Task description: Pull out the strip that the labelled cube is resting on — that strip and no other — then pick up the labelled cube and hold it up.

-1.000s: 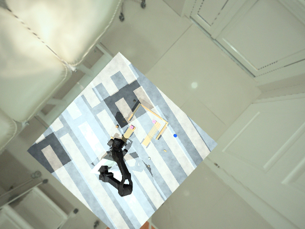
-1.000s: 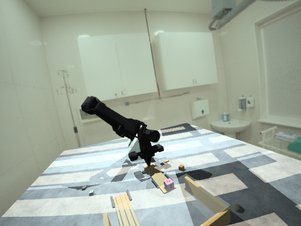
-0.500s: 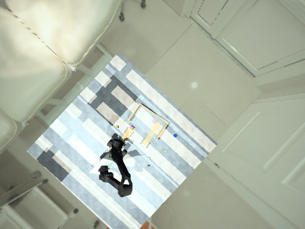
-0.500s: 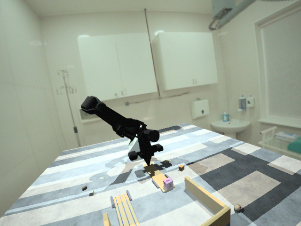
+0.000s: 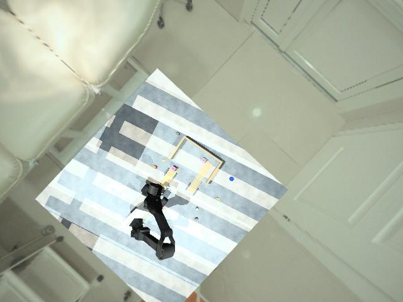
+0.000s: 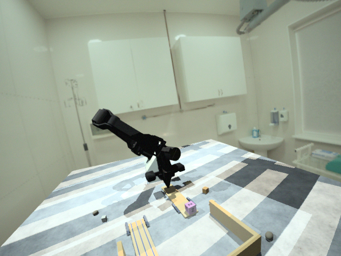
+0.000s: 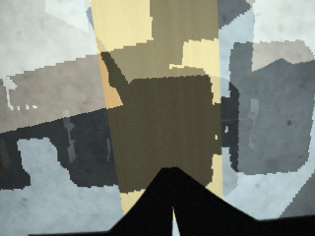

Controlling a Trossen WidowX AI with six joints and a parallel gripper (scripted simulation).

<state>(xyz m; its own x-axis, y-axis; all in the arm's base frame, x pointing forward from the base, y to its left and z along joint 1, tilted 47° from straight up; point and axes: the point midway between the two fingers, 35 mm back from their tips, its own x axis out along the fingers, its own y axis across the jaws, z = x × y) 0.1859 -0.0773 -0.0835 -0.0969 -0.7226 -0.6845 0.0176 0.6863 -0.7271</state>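
Observation:
The labelled pink cube point(image 5: 174, 168) point(image 6: 188, 206) rests on the far end of a yellow wooden strip point(image 5: 168, 178) point(image 6: 178, 200) point(image 7: 123, 20), with dark letters on its faces. Short dark rails stand at both sides of this strip. My gripper point(image 6: 168, 188) point(image 7: 169, 175) is shut with nothing between its fingers. Its tips are over the strip's near end, at or just above the surface; contact cannot be told. A second pink cube point(image 5: 204, 160) is at the far end of a group of narrow strips point(image 5: 200, 177) point(image 6: 141, 237). The labelled cube is outside the wrist view.
A yellow wooden wall point(image 5: 203, 149) point(image 6: 234, 221) bends around the far side. An orange block point(image 5: 154, 167) point(image 6: 205, 190), a grey ball point(image 5: 177, 133) point(image 6: 269, 236), a small grey cube point(image 5: 196, 207) point(image 6: 104, 218), a stone point(image 5: 196, 218) point(image 6: 95, 212) and a blue ball point(image 5: 231, 178) lie about.

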